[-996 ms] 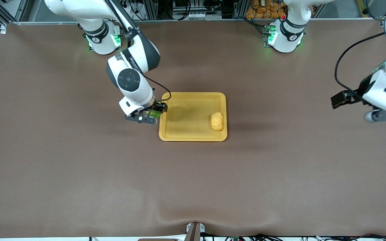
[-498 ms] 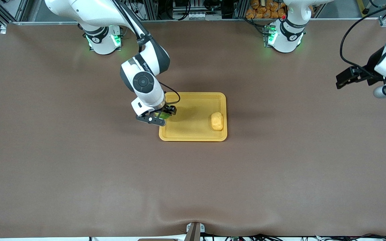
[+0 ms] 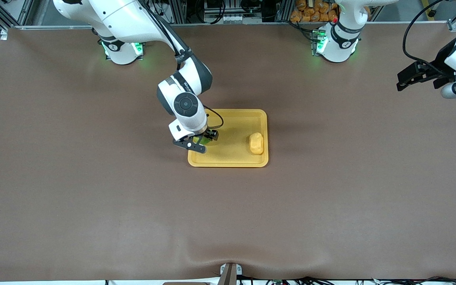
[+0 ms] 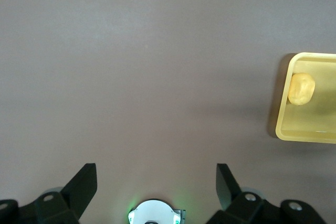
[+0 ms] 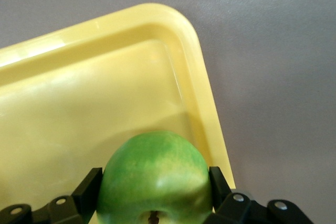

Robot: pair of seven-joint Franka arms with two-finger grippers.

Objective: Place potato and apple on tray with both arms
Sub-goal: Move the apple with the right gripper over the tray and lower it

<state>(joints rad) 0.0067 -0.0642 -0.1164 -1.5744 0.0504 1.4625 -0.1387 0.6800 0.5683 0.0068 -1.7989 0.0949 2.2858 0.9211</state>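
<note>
Round bright green apple gripped tight in the right gripper, stem dimple facing the wrist camera – hanging over the shallow yellow plastic tray, just inside the rim at the right arm's end. Round, so no long side to mind.

Lumpy yellow potato already lying in the tray at the left arm's end, long side running toward the front camera.

Left gripper spread wide, holding nothing – waiting over bare brown tabletop, well apart from the tray.

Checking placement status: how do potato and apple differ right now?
The potato lies loose in the tray, at the left arm's end; the apple is clamped in the right pincer over the tray's other end. Potato is oblong, yellow-orange; apple round, green. Both are small.
</note>
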